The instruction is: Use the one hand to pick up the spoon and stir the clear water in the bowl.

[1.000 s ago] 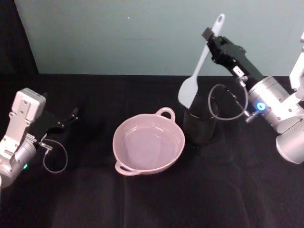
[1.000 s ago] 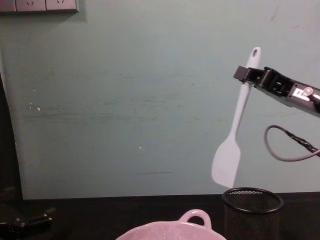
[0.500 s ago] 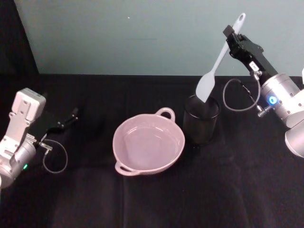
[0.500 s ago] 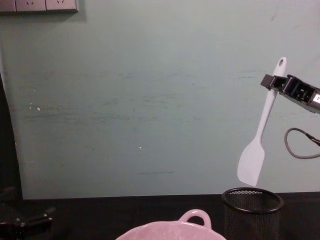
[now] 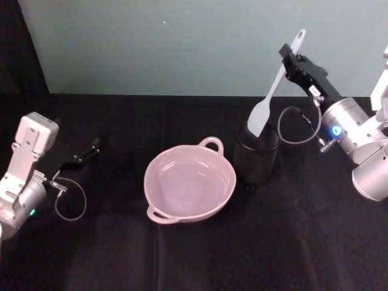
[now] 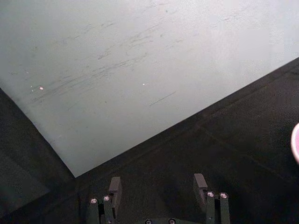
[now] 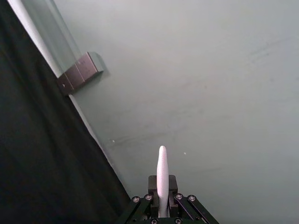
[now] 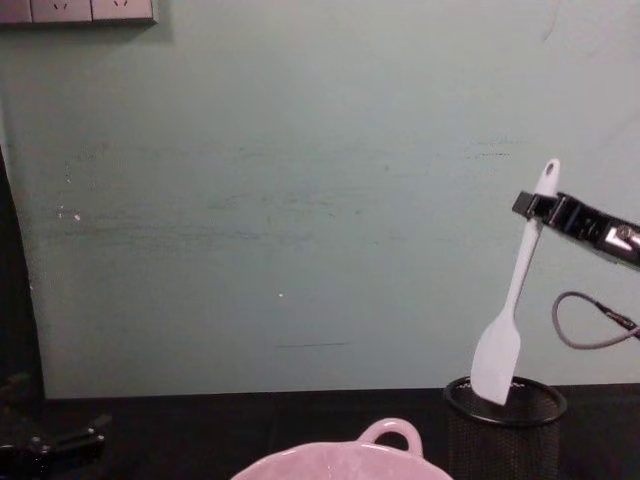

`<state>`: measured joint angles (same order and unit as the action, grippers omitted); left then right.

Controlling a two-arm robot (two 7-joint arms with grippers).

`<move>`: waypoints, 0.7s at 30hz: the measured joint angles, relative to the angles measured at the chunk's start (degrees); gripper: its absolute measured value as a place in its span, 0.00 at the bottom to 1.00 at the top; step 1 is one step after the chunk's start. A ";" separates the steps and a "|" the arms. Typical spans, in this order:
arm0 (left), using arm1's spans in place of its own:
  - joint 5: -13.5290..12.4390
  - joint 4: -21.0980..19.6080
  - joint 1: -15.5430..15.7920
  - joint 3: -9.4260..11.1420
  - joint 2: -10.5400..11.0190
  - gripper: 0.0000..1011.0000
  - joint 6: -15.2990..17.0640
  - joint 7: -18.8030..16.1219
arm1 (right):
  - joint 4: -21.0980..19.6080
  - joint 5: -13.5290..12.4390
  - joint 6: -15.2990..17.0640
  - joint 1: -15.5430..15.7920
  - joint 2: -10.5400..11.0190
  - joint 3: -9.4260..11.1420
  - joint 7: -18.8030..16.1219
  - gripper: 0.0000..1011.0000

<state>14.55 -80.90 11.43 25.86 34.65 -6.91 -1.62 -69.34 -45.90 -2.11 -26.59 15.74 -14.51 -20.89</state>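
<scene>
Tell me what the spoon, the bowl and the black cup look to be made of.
The spoon looks like white matte plastic or silicone: one smooth moulded piece, hole at the handle's end. The bowl is pale pink and glossy, probably glazed ceramic by its highlights, though enamel is possible. The black cup is fine wire mesh, likely metal.

Head view: looked down from high on the worktop (image 5: 194,260), with the wall (image 5: 182,48) at top.
Chest view: sat low, faced the wall across the worktop.
Left wrist view: sat close behind the left pincer (image 6: 158,186), facing worktop and wall.
Right wrist view: sat close behind the right pincer (image 7: 162,184), facing the wall.
Shared: head and chest both caught bowl (image 5: 209,209), mesh cup (image 5: 256,163) and spoon (image 5: 259,120).
</scene>
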 joint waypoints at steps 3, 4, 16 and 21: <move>0.00 0.00 0.00 0.00 0.00 1.00 0.00 0.00 | 1.10 0.21 0.01 -0.13 -0.50 -0.04 -0.20 0.11; 0.00 0.00 0.00 0.00 0.00 1.00 0.00 0.00 | 1.39 0.26 0.01 -0.14 -0.61 -0.05 -0.22 0.11; 0.00 0.00 0.00 0.00 0.00 1.00 0.00 0.00 | 5.85 0.93 -0.17 -0.79 -1.97 0.13 -1.17 0.11; 0.00 0.00 0.00 0.00 0.00 1.00 0.00 0.00 | 6.51 0.88 0.33 -0.56 -2.14 0.47 -1.81 0.11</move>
<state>14.55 -80.90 11.43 25.86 34.65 -6.91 -1.62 -62.83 -45.02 -1.77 -27.16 13.59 -14.04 -22.70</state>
